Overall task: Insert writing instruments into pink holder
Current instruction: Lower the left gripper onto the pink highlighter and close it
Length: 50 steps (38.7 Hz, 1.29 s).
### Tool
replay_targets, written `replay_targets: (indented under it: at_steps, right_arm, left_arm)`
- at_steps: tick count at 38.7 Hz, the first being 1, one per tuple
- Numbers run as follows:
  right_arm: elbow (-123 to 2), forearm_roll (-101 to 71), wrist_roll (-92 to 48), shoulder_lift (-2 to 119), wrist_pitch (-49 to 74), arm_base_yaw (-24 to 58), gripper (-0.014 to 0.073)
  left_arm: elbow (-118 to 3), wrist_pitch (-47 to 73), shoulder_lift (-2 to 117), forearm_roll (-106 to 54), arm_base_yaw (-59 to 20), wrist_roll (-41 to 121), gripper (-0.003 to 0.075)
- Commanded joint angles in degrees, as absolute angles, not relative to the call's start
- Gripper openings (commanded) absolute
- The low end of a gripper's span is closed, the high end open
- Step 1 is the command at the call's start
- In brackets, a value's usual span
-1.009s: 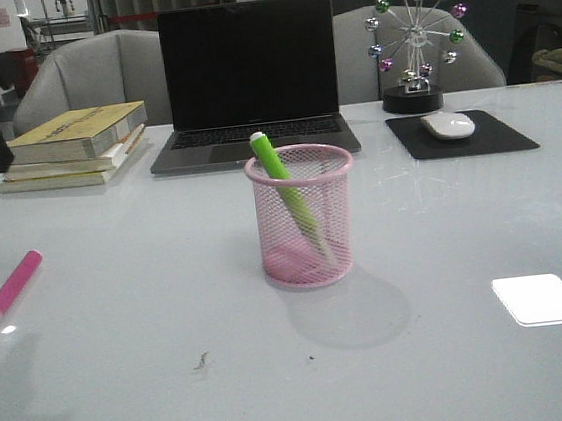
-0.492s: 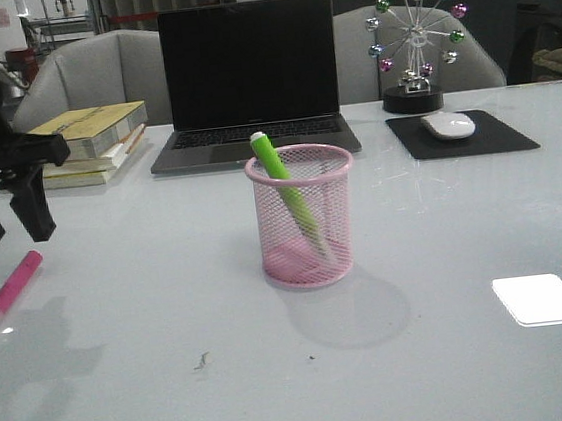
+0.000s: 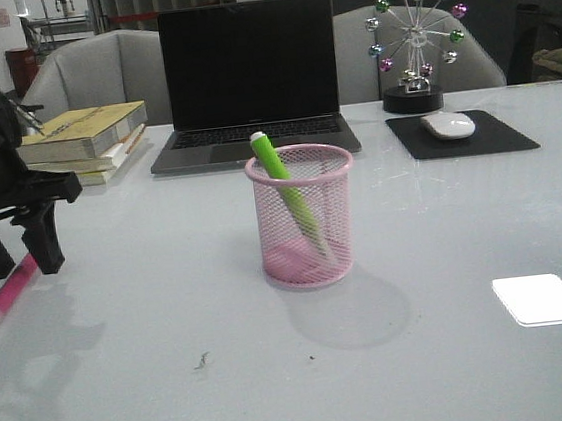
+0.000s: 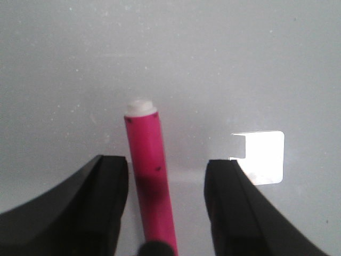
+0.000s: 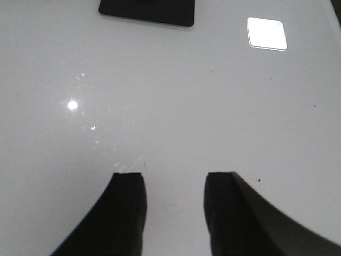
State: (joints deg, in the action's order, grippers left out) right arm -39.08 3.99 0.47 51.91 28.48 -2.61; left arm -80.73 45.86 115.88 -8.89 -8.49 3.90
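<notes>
Working across the pale glossy table [image 3: 459, 373], I have one marker left to deliver. My left gripper [image 3: 13, 261] hangs at the table's left edge with its black fingers [image 4: 101, 208] spread apart, straddling the magenta pink highlighter marker [image 4: 149, 181], which lies flat between them, touching neither. The round pink wire-mesh cup [image 3: 304, 216] stands mid-table, well apart, with the bright green highlighter marker [image 3: 284, 192] already leaning inside. To do this well I should settle lower, keep the barrel centred, and close across its middle so it lifts level. My right gripper [image 5: 173, 213] sits spread and empty over bare table.
</notes>
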Motion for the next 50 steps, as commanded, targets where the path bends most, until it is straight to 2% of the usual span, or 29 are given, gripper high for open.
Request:
replay_targets:
  at_steps: [1,50]
  right_arm:
    - [-40.64,4.8,0.0,51.1,25.01,-2.89,0.0393]
    - [-40.64,4.8,0.0,51.1,25.01,-2.89,0.0393]
  left_arm:
    - [-82.35,44.32,112.94,-9.38,-8.72,3.87,0.0404]
    - [-82.35,43.24,113.68,-6.79,-8.72,3.87,0.0404]
